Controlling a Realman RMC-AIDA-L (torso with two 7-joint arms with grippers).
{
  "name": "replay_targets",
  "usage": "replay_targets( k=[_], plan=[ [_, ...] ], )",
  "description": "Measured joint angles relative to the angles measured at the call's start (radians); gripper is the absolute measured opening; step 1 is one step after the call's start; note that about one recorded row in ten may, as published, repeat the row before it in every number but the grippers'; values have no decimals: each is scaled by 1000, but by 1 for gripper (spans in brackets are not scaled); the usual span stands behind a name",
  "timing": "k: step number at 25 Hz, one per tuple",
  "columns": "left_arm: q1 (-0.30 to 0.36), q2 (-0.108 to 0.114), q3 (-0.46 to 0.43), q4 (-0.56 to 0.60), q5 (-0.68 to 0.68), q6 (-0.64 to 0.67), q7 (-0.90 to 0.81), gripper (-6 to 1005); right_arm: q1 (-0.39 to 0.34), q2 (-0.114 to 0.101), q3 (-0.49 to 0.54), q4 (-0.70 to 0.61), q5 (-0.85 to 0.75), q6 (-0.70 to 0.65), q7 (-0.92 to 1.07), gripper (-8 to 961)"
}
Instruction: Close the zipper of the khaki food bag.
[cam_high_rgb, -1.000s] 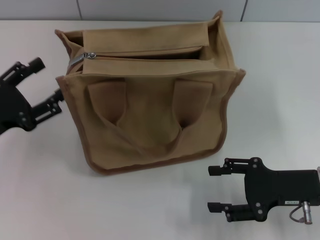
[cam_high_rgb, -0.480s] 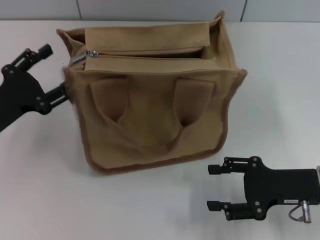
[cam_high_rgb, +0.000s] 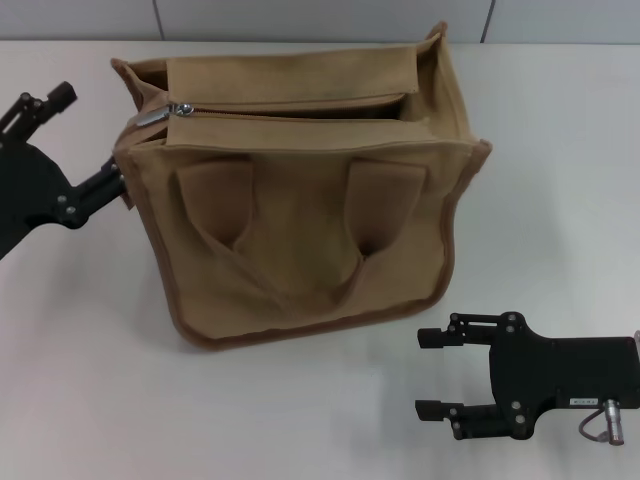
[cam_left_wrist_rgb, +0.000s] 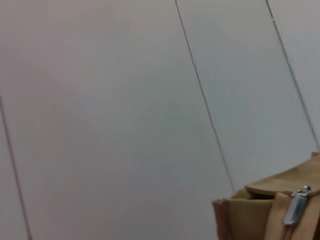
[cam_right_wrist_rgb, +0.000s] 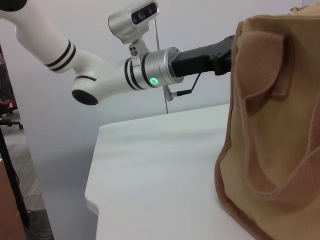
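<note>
The khaki food bag (cam_high_rgb: 300, 230) stands in the middle of the white table, its handles hanging down the front. The zipper (cam_high_rgb: 300, 105) runs across the top panel, with a dark gap towards its right end. Its silver slider (cam_high_rgb: 153, 116) sits at the left end and also shows in the left wrist view (cam_left_wrist_rgb: 296, 205). My left gripper (cam_high_rgb: 88, 138) is open beside the bag's left side, below and left of the slider, its near finger (cam_high_rgb: 112, 180) against the bag's corner. My right gripper (cam_high_rgb: 430, 375) is open and empty on the table, front right of the bag.
The white table (cam_high_rgb: 80, 380) ends at a grey panelled wall (cam_high_rgb: 300, 15) behind the bag. In the right wrist view the left arm (cam_right_wrist_rgb: 125, 70) reaches in behind the bag (cam_right_wrist_rgb: 275, 125), and the table edge (cam_right_wrist_rgb: 92, 195) drops off there.
My left gripper moved towards the bag's top left corner and nudged the bag slightly, then drew back a little to the left. The right gripper has not moved.
</note>
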Motion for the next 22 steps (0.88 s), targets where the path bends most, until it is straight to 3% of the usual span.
replay_targets(
  k=[2, 7, 22],
  plan=[
    [-4, -10, -39, -20, -8, 12, 55, 736, 0, 0, 0, 0, 0, 0, 0, 729],
    [-9, -8, -84, -55, -13, 45, 100, 731, 0, 0, 0, 0, 0, -1, 0, 729],
    [5, -9, -99, -76, -14, 82, 169, 714, 13, 2, 3, 2, 22, -14, -14, 729]
  ],
)
